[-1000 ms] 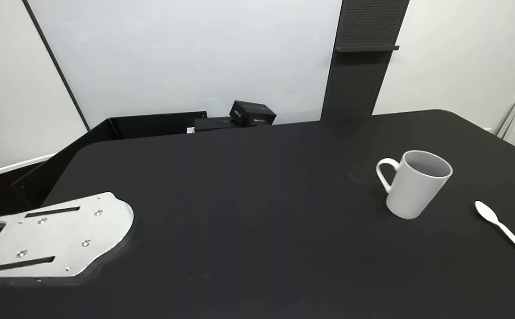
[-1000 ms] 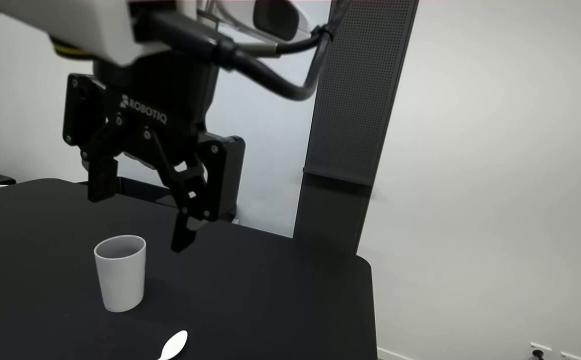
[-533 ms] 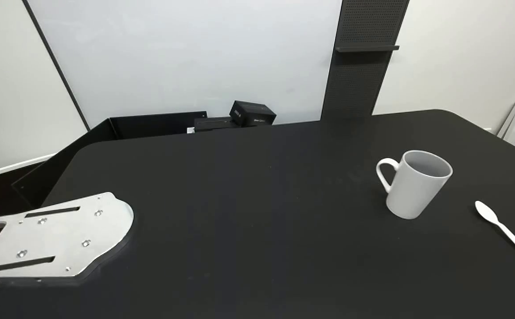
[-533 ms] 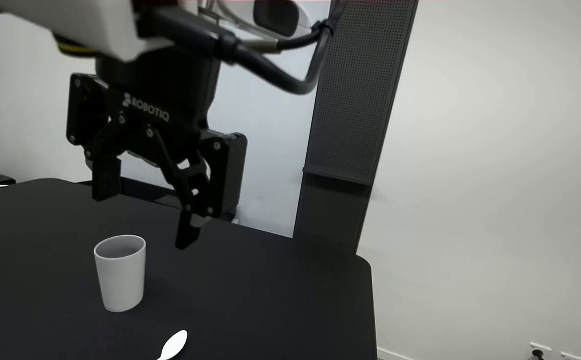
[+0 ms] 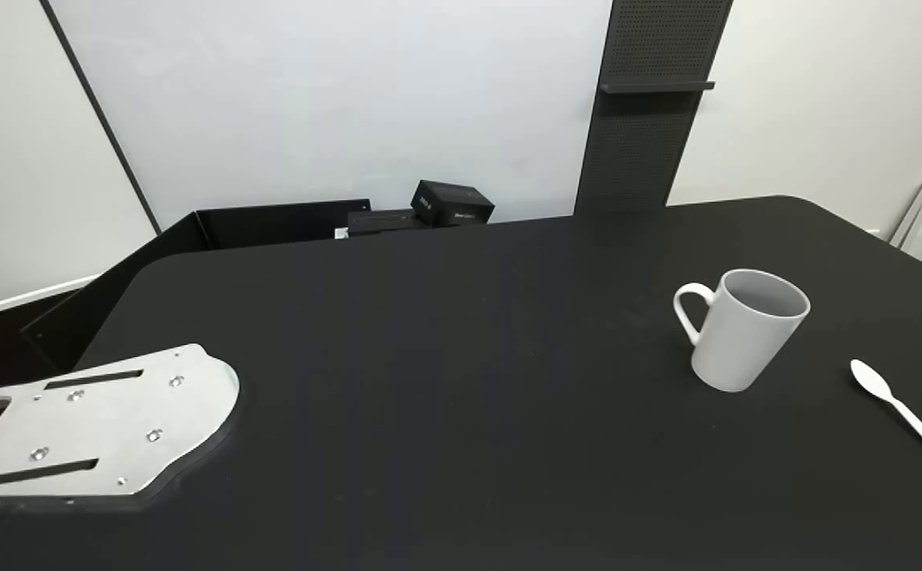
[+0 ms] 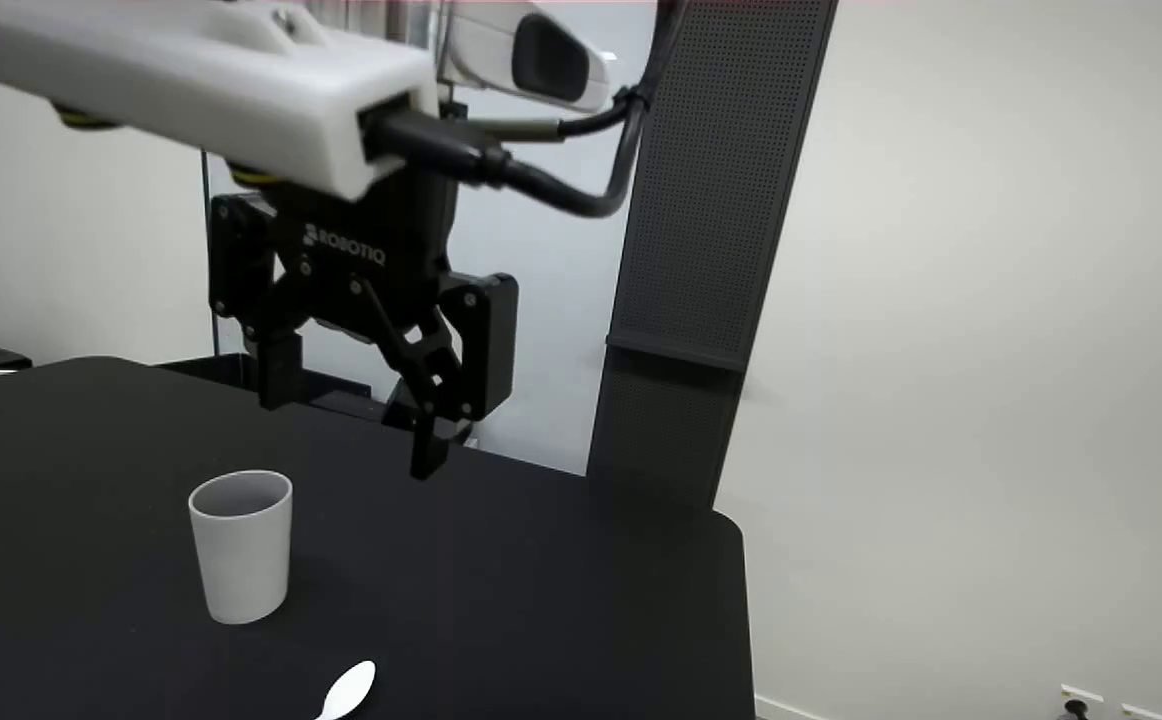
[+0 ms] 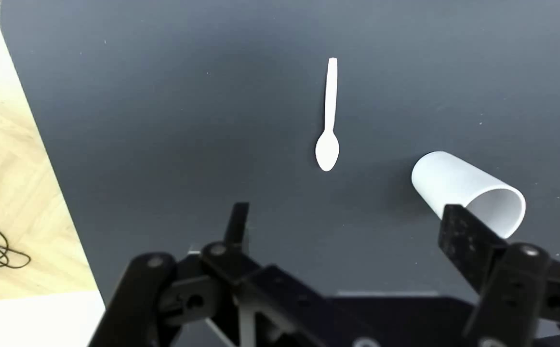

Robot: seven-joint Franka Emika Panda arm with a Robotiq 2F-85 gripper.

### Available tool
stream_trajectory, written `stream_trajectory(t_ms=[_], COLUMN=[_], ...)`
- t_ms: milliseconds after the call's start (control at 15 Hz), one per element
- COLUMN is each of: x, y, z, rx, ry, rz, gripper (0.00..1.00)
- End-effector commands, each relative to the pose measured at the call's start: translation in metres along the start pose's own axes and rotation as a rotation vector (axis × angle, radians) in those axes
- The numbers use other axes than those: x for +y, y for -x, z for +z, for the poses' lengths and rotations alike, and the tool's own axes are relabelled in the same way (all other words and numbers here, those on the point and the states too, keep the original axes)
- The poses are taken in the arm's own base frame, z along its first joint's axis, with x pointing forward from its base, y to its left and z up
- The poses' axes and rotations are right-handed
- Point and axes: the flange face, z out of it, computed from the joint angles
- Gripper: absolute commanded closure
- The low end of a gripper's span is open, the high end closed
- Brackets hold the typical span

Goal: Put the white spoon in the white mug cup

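The white spoon [image 5: 905, 416] lies flat on the black table beside the mug. Only its bowl end [image 6: 349, 690] shows at the bottom of an exterior view. In the wrist view the whole spoon [image 7: 329, 115] lies ahead of the fingers, handle pointing away. The white mug cup [image 5: 735, 341] stands upright; it also shows in an exterior view [image 6: 244, 565], its handle hidden there, and in the wrist view [image 7: 446, 178], partly covered by the right finger. My gripper [image 6: 354, 425] is open and empty, above the table; in the wrist view the fingers [image 7: 347, 209] are wide apart.
A silver metal plate with slots [image 5: 96, 428] sits at the table's left end. Black boxes [image 5: 453, 205] lie beyond the back edge of the table [image 5: 429, 396]. A dark upright column [image 6: 711, 230] stands behind. A black cable [image 7: 0, 255] lies on the floor past the table edge.
In an exterior view my gripper has moved to the right and slightly down, and it looks less tilted. It stays open. The mug and spoon have not moved.
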Motion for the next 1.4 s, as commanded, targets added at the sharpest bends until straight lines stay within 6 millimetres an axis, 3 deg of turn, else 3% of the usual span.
stream_trajectory(t_ms=[0,533,1000,1333], x=[-0.016,-0.05,-0.06,-0.063], y=[-0.023,-0.051,-0.064,-0.065], z=[0.031,0.101,0.158,0.186], rx=[-0.023,-0.072,-0.104,-0.134], ry=[0.035,0.06,0.112,0.129], rz=[0.018,-0.013,-0.005,0.037], gripper=[0.0,0.0,0.0,0.0])
